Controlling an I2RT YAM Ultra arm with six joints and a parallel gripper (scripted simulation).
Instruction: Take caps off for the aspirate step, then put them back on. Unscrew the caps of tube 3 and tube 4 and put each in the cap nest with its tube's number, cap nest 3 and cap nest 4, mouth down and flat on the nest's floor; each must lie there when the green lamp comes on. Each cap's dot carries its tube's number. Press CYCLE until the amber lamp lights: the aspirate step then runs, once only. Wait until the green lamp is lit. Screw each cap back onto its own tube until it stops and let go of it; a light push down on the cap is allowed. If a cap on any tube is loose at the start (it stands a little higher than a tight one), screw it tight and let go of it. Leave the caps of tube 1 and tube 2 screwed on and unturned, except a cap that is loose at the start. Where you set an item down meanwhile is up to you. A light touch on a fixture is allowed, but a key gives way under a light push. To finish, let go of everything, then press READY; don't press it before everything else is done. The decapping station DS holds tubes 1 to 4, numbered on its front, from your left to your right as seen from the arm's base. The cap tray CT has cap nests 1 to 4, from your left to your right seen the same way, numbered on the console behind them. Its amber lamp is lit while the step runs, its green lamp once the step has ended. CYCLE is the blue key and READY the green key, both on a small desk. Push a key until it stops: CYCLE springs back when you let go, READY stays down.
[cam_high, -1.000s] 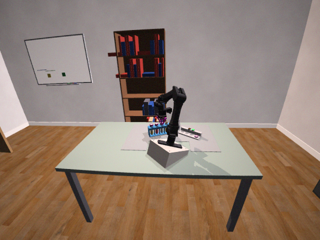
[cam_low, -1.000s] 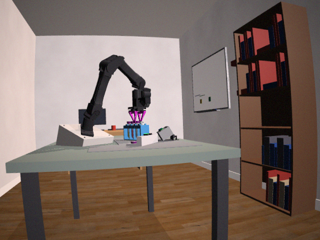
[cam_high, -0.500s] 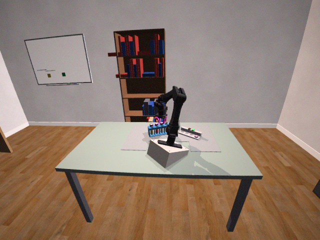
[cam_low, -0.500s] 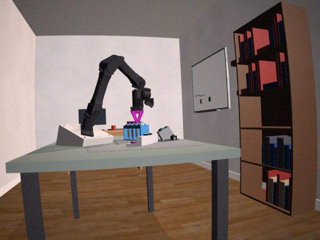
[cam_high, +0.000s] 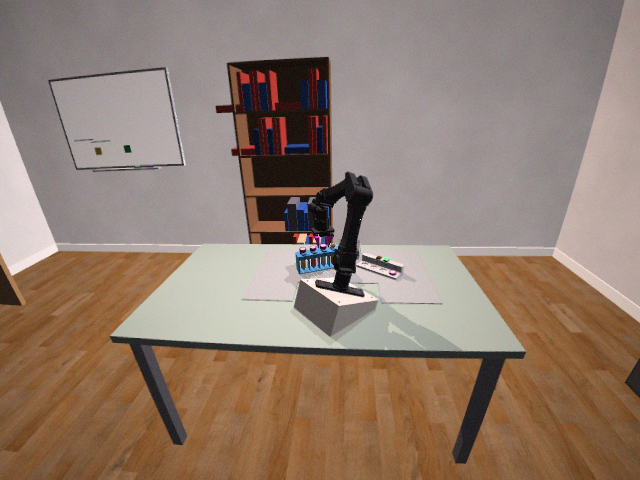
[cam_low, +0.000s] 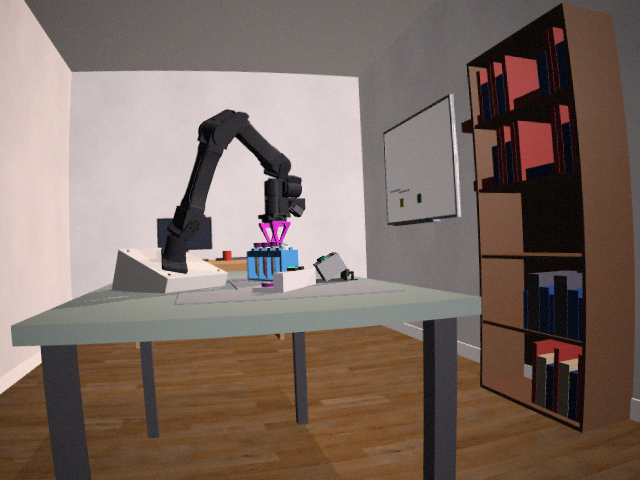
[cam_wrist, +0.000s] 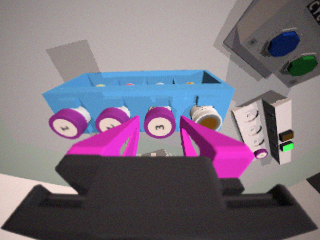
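The blue decapping station (cam_wrist: 135, 92) holds the tubes in a row. Purple caps 1 (cam_wrist: 66, 124), 2 (cam_wrist: 112, 121) and 3 (cam_wrist: 159, 122) sit on their tubes. Tube 4 (cam_wrist: 205, 116) is uncapped and shows amber liquid. A purple cap (cam_wrist: 260, 153) lies in the end nest of the white cap tray (cam_wrist: 257, 129). My gripper (cam_wrist: 159, 120) is open, with its magenta fingers on either side of cap 3 and a small gap on each side. It also shows above the station in the exterior view (cam_low: 273, 238). The green lamp (cam_wrist: 286, 147) is lit and the amber lamp (cam_wrist: 286, 135) is dark.
The grey desk carries the blue CYCLE key (cam_wrist: 282, 44) and the green READY key (cam_wrist: 301, 66), behind the tray to the right. The arm's white base block (cam_high: 333, 305) stands in front of the station (cam_high: 314, 259). A grey mat (cam_high: 341, 276) lies under the fixtures.
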